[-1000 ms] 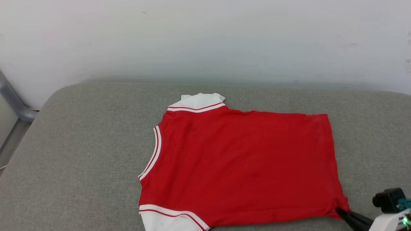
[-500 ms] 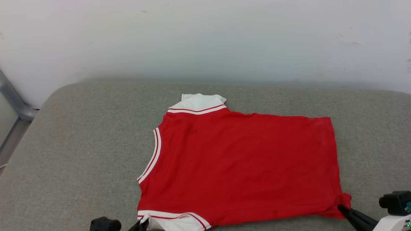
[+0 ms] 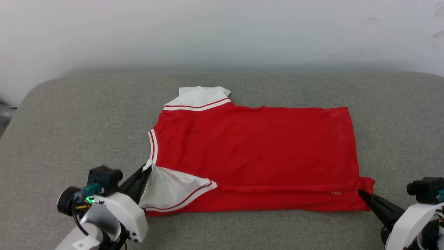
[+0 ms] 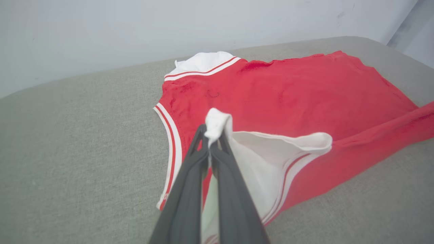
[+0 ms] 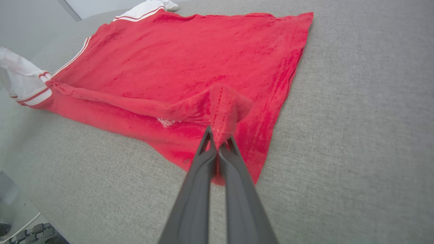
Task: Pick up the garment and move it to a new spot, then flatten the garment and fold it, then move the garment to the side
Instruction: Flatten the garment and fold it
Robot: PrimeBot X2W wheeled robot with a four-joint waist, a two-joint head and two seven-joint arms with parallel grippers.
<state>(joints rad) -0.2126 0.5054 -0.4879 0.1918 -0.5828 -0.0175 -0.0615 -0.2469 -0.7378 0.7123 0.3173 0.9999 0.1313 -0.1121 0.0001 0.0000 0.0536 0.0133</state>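
- The red short-sleeved T-shirt with white sleeves [image 3: 256, 152] lies crosswise in the middle of the grey woven padded surface [image 3: 69, 139], with its collar end toward the robot's left and its hem toward the right.
- At the near collar-side corner, the left hand [image 3: 147, 169] has its two dark fingers pressed together on the edge of the near sleeve and holds it up off the surface.
- At the near hem corner, the right hand [image 3: 362, 193] pinches the red cloth, which is bunched into a small peak.
- Between the two hands the near edge is raised in a long fold.
- A pale wall [image 3: 222, 31] stands behind the far edge of the surface.
- Red-and-white striped trim edges the collar and the sleeve seams.
- The far sleeve lies flat and the body is mostly smooth.
- A faint dark mark [image 4: 213, 94] sits near the collar, and a small white tag [image 3: 335, 193] shows by the hem.
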